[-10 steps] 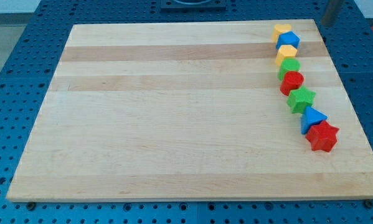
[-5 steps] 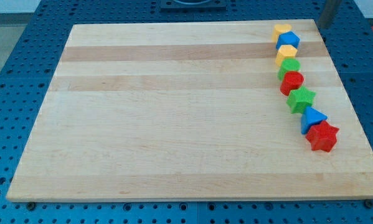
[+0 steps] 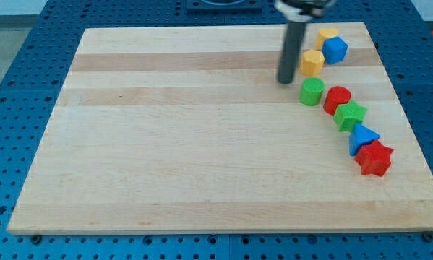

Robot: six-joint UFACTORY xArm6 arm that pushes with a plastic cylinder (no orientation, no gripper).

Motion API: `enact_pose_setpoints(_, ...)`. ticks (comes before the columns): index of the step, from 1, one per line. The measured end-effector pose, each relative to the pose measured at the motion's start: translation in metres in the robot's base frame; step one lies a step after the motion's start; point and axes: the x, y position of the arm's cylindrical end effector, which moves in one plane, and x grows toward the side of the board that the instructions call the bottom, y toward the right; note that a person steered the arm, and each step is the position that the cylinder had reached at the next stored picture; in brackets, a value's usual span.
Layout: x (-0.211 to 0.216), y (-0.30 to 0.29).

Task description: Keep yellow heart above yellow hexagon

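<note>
My tip (image 3: 285, 81) rests on the board just left of and slightly below a yellow block, apparently the hexagon (image 3: 312, 62), and up-left of the green cylinder (image 3: 311, 92). Another yellow block, apparently the heart (image 3: 326, 34), sits at the view's top right. It is above the hexagon and partly behind the blue block (image 3: 335, 50). The tip is close beside the hexagon; I cannot tell if they touch.
A curved line of blocks runs down the board's right side: red cylinder (image 3: 337, 99), green star (image 3: 350, 115), blue triangle (image 3: 363, 137), red star (image 3: 374, 158). The wooden board (image 3: 187, 144) lies on a blue perforated table.
The rod has come into view from the top right and now stands left of the blocks. The yellow hexagon and the green cylinder have shifted left, out of the line.
</note>
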Motion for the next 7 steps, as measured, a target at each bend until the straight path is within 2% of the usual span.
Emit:
enact_pose_setpoints(1,0.032,0.010)
enact_pose_setpoints(3,0.026,0.085)
enact_pose_setpoints(5,-0.023,0.086)
enact_pose_setpoints(6,-0.029,0.036)
enact_pose_setpoints(7,-0.046,0.038)
